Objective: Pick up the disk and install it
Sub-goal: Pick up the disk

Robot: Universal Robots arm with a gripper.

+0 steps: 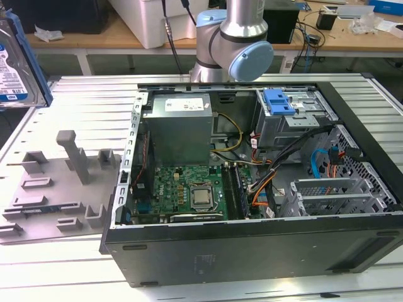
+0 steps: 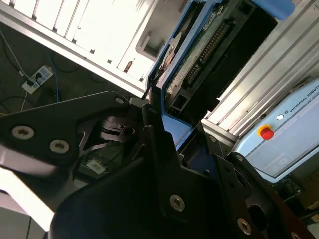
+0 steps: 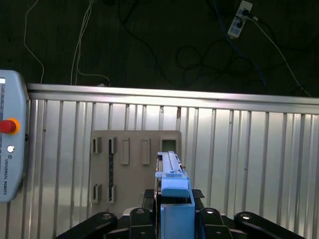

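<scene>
Firmly closed on the disk, the gripper holds it edge-on over the grey fixture tray, with the open computer case just beside that tray on a ribbed metal table.

- You have a white-and-blue printed label on the face of the disk, at the exterior view's left edge. Its lettering is too small to make out.
- A white label with rows of fine print sits on the grey power supply inside the computer case. None of it can be read.
- A line of dark lettering runs along the pale casing of the teach pendant, near its red button, in both wrist views.
</scene>
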